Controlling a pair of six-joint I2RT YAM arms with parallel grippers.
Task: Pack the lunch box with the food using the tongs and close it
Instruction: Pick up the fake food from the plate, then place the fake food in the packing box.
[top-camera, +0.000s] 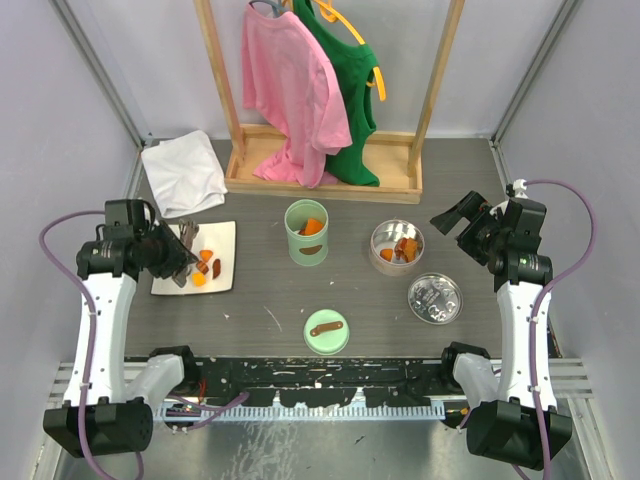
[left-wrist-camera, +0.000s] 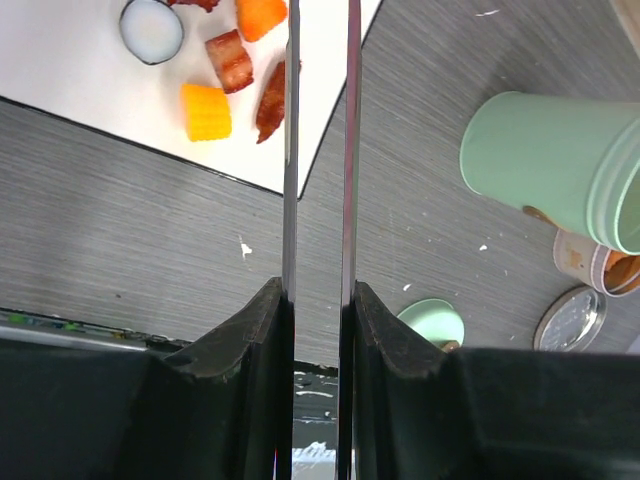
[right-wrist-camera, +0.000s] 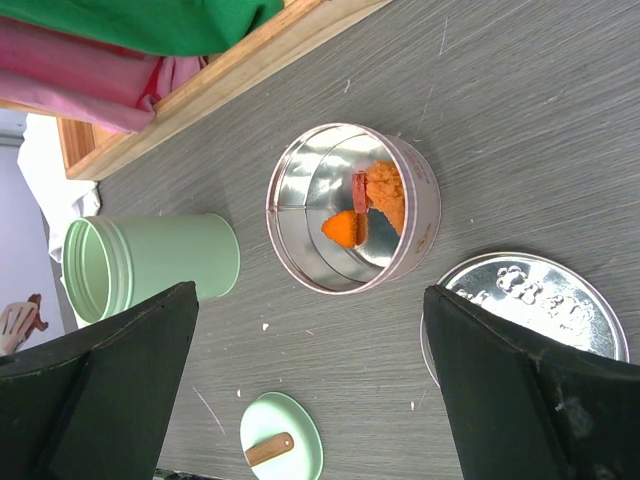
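Grey wood-grain desk (top-camera: 270, 290) all round, clothes rack (top-camera: 320, 175) at the back, and we had the left fingers (left-wrist-camera: 250, 340) clenched on the tongs (left-wrist-camera: 291, 150), poised over the white plate (top-camera: 222, 232) at the left. The two thin arms ran nearly parallel with a narrow gap between them, and their tips ran out of the wrist view, so we could not tell if they touched anything.

The food (left-wrist-camera: 205, 112) lay loose on that plate: orange chunks and reddish-brown bits just beside the tongs. More sat in the green pot (top-camera: 306, 255), which stood upright mid-desk, and in the round tin (right-wrist-camera: 425, 215) to its right.

The right fingers (right-wrist-camera: 110, 360) were spread wide and grasped nothing, hanging above the tin. The tin lid (top-camera: 435, 298) and green lid (top-camera: 326, 332) lay flat on the desk, both off.

Now the worries, as we judged them. With the tongs squeezed that narrow, a piece might not fit between the tips without easing the grip, and easing too far could let the tongs slip or twist. Those smooth, rounded chunks looked liable to squirt out sideways under pressure. Any catch faced a long carry to the pot, and a weak pinch would drop it on the desk. Long tongs swinging low could also clip the pot and tip it.
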